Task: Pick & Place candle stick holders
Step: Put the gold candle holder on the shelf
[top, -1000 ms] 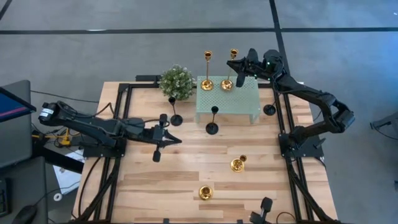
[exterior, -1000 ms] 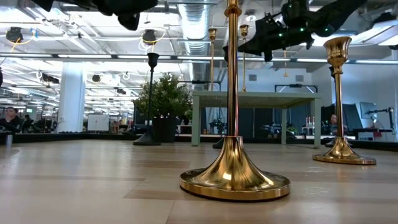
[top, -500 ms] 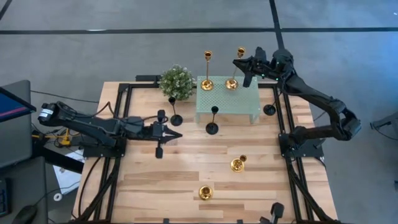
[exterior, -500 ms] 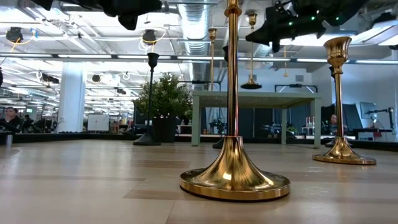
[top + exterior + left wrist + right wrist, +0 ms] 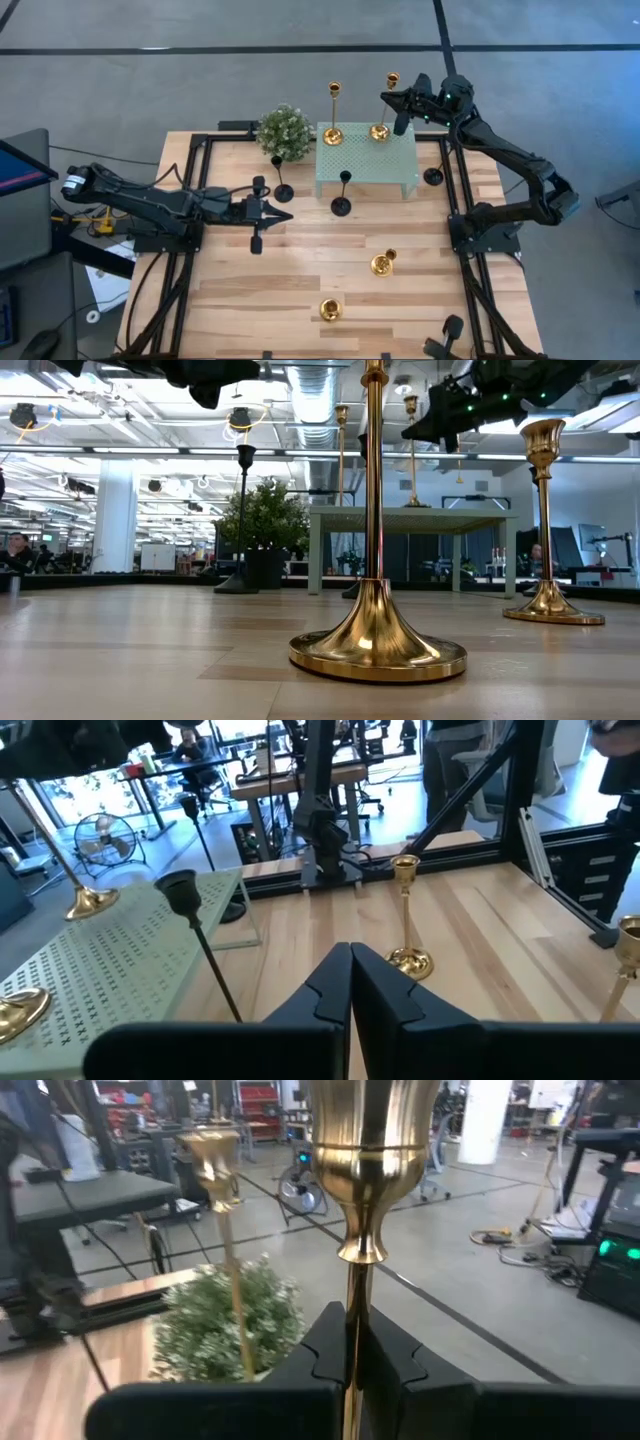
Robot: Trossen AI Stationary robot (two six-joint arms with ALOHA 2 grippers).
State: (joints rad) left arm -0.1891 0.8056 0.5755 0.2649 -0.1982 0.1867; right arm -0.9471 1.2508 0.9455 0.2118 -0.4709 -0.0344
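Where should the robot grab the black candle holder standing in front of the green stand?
Best bet is the thin stem of the black candle holder, just under its small cup. It stands upright on a round base, so the fingers should close on the stem from the side. The left gripper is nearest, and the mint green stand blocks the far side, so come from the open table side.

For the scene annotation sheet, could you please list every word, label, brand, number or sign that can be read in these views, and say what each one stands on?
No text can be read in any view.
Gold candle stick holders, black candle stick holders, mint green perforated stand, wooden table: no markings.
Screen at the table's left: too small to read.
Room beyond the table: shelves and equipment, any signs too blurred to read.
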